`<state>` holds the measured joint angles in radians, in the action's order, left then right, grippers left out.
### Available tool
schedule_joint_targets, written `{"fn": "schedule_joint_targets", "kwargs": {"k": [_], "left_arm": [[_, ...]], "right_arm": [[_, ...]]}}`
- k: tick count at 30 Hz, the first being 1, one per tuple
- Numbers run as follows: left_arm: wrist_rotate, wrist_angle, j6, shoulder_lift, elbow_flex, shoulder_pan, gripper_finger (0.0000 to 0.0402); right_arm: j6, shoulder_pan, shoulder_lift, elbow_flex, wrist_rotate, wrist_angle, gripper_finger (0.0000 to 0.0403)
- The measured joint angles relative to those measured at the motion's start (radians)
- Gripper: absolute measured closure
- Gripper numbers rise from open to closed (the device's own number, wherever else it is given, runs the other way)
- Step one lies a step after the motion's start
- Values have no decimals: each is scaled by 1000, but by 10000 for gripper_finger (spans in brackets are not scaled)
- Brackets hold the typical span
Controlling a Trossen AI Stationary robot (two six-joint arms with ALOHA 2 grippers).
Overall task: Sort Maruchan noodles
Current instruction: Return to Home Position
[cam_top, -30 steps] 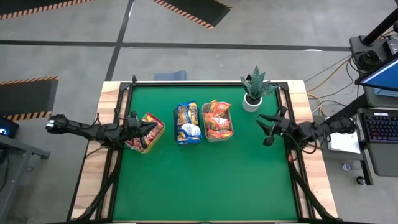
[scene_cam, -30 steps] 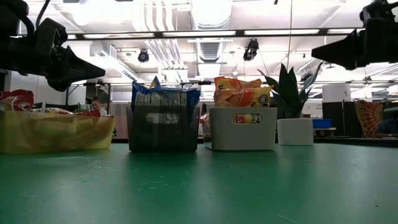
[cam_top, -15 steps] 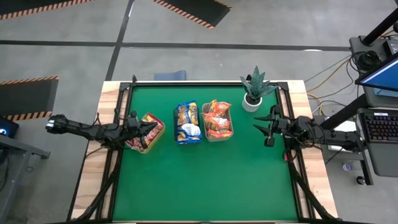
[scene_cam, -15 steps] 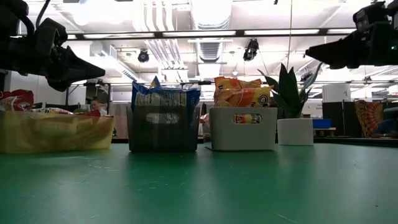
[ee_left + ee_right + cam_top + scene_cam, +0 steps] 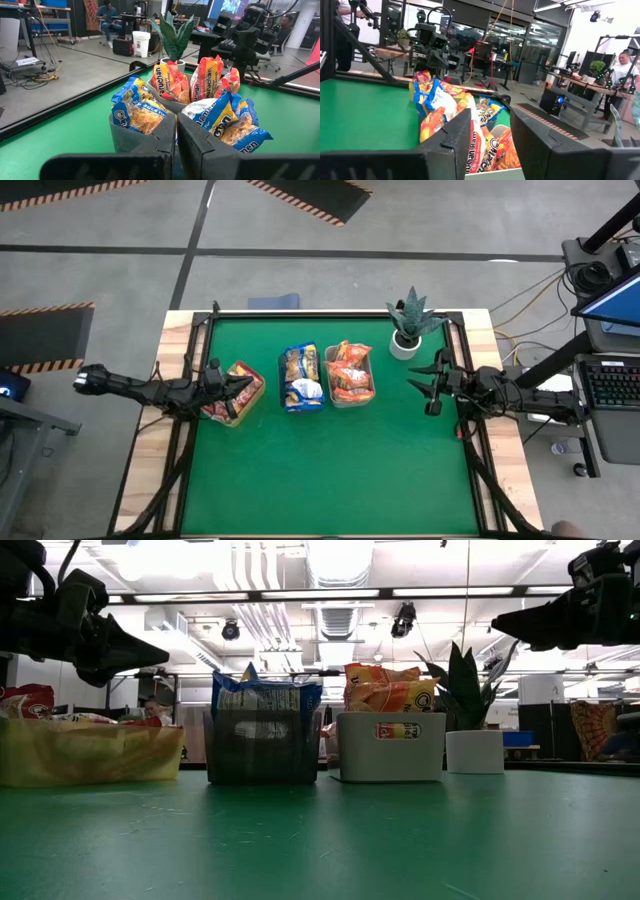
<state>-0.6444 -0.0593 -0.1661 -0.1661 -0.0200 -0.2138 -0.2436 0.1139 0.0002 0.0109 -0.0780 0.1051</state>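
The Maruchan noodles stand sorted in three bins in a row at the table's far middle. Red packets fill a yellow-green bin. Blue-and-yellow packets are in a dark bin, and orange packets in a pale grey bin. My left gripper hovers shut above the yellow-green bin, pointing level toward the other bins, with nothing between its fingers. My right gripper hangs open at the table's right, pointing level at the bins, and holds nothing.
A potted plant in a white pot stands at the far right, just beyond my right gripper. Black rails run along the table's left and right edges. The green mat in front of the bins is bare. People are in the room behind.
My right arm has swung toward the table's near edge, turning its gripper to point more squarely at the bins. It has held still for the last half second, and its fingers have stayed apart. The bins and packets have not moved.
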Motion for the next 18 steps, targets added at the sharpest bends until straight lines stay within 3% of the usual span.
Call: {"fn": "schedule_joint_targets", "kwargs": {"k": [18], "left_arm": [[0,0,0,0,0,0,402]], "right_arm": [[-1,0,15,0,0,0,280]]}}
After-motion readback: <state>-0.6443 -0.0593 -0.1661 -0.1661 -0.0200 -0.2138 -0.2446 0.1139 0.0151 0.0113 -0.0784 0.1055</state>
